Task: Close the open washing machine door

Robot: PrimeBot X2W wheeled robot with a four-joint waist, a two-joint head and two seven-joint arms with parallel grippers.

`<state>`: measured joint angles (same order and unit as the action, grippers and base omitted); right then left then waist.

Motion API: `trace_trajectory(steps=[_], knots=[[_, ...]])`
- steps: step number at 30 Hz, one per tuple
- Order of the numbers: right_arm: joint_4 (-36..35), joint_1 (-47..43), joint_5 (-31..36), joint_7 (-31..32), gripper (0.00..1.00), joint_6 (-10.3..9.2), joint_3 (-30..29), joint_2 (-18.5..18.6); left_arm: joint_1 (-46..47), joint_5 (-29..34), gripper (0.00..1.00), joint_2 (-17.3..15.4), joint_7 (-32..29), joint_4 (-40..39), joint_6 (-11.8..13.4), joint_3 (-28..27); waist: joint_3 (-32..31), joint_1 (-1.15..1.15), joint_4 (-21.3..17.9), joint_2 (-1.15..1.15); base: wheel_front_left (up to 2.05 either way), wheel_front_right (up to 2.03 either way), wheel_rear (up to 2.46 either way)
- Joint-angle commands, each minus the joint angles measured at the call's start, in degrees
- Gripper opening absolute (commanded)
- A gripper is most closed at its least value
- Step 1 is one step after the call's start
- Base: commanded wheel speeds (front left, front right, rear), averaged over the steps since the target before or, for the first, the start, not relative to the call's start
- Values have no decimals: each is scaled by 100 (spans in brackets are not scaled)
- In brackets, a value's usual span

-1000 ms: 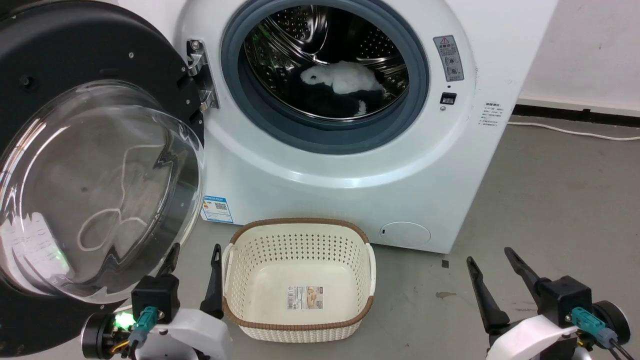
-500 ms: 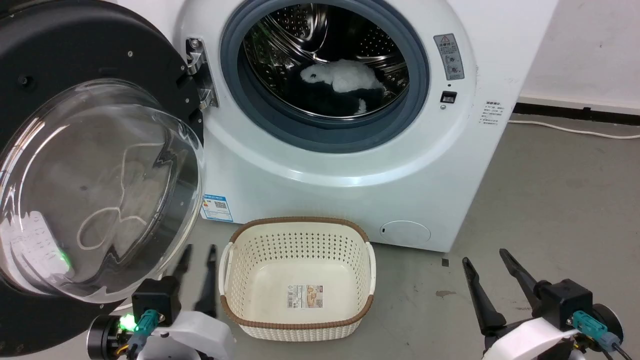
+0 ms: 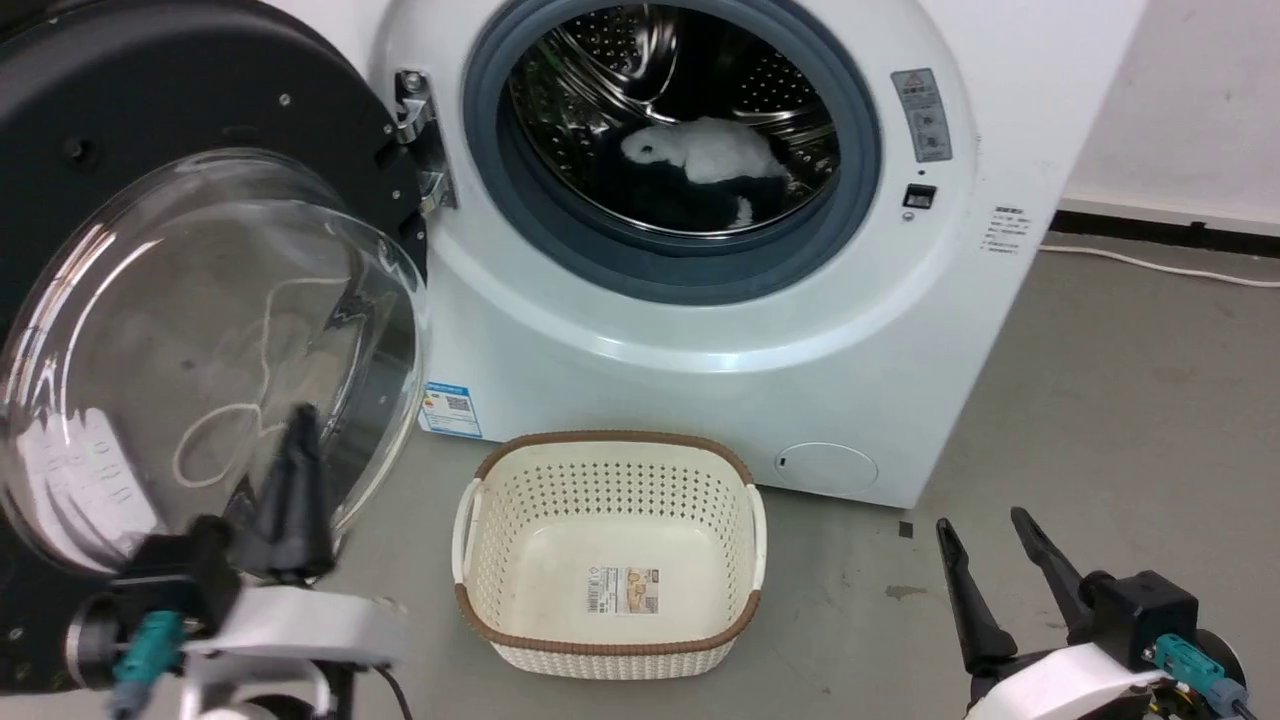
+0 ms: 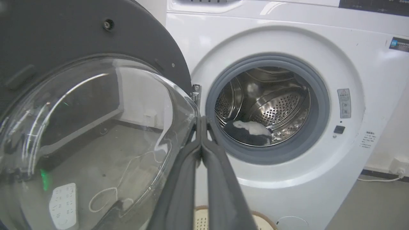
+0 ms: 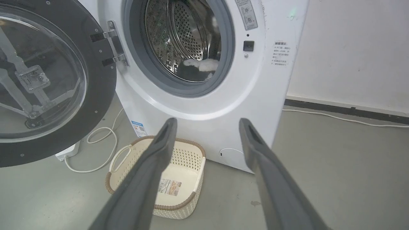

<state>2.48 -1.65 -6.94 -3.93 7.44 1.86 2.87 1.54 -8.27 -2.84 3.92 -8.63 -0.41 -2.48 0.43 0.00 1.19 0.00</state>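
Observation:
The washing machine door (image 3: 150,130) stands wide open at the left, a glossy black ring with a bulging clear glass bowl (image 3: 200,330), hinged at the metal hinge (image 3: 420,150). It also shows in the left wrist view as the door (image 4: 64,38) and in the right wrist view as the door (image 5: 96,105). My left gripper (image 3: 298,420) is shut, empty, raised in front of the glass bowl's lower right. In its own view the left gripper (image 4: 201,119) has fingers pressed together beside the bowl's edge. My right gripper (image 3: 975,525) is open low at the right, and the right gripper (image 5: 207,123) holds nothing.
The grey-rimmed steel drum opening (image 3: 675,150) holds black and white laundry (image 3: 710,160). A cream perforated basket (image 3: 610,550) sits on the grey floor before the machine. A white cable (image 5: 99,150) lies under the door. Open floor lies to the right.
My left gripper has shut and risen toward the door's glass bowl. The head camera has shifted slightly. The right gripper has stayed open.

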Motion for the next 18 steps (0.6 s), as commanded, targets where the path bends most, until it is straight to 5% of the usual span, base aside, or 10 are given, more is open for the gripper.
trace_trajectory(steps=[1,9,18], knots=[[38,-61,-75,-62,100,1,17,0,116,-113,0,-4,62,-157,59,-124,-5,0,57,0,0,0,0],[137,-97,-219,-157,100,2,44,0,291,-302,0,-4,157,-447,135,-920,-31,0,367,0,0,0,0],[232,-115,-384,-265,100,2,20,0,608,-375,0,-4,265,-261,-145,-2102,32,0,765,0,0,0,0]])
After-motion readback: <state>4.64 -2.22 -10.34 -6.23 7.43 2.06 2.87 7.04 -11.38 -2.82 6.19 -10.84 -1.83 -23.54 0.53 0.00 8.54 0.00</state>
